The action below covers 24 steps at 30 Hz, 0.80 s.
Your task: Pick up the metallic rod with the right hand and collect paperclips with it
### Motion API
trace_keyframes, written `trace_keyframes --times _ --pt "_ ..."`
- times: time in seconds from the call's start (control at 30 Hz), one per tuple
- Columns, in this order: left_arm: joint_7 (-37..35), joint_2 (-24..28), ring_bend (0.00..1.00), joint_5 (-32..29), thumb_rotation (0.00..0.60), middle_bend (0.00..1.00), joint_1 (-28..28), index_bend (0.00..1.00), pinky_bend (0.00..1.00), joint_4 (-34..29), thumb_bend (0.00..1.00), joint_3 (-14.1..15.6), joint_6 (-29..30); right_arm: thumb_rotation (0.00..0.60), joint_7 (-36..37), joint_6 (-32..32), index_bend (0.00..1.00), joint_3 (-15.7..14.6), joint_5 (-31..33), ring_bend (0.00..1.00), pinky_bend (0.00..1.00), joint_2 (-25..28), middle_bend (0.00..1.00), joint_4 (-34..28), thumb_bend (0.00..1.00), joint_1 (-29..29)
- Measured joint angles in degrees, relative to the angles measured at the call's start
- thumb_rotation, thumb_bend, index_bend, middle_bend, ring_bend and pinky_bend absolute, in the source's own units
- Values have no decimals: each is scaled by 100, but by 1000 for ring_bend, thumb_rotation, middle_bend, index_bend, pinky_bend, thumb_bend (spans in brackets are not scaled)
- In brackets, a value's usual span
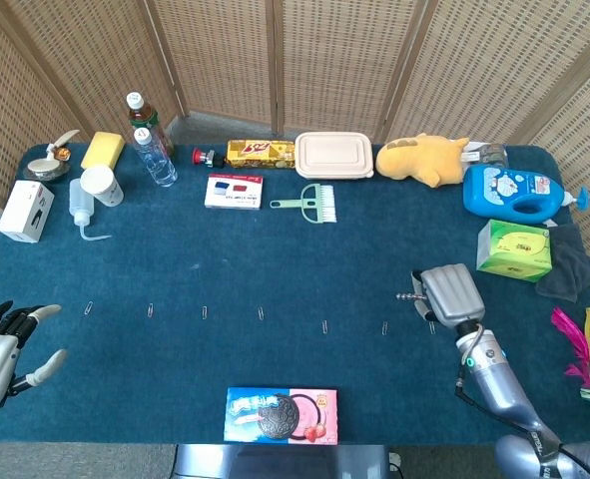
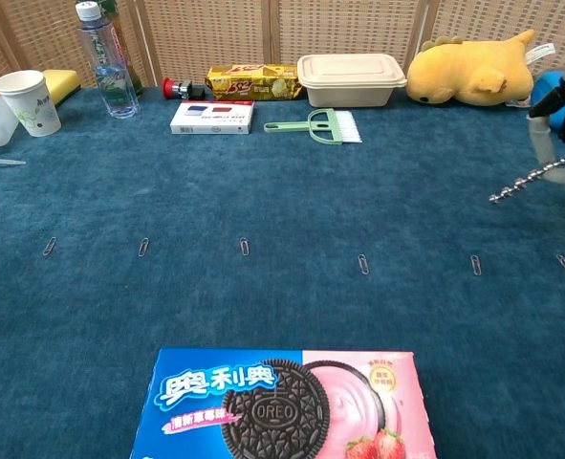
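The right hand [image 1: 451,294], fingers clamped on the rod [image 2: 528,180], is hovering above the counter [image 1: 275,249], with every paperclip [image 2: 362,263] apparently uncollected.

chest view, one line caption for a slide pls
Right hand holds the metallic rod above a row of paperclips on the blue table.

Head view: high, looking steeply down, whole table [image 1: 275,259] visible. Chest view: low, near front edge, facing far edge. Shared: cookie box [image 1: 281,414] [image 2: 282,404], paperclip row, far-edge items.
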Motion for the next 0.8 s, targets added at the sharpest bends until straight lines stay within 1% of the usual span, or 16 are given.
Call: trace_keyframes --times 0.37,0.8 --pt "50 40 174 46 3 211 -10 176 36 -75 237 -7 36 600 151 -20 671 -261 -83 876 701 102 915 150 412 -345" --pt "94 29 174 79 4 210 -19 177 36 -126 237 4 36 600 364 -61 668 -380 -129 876 701 199 915 339 414 -652"
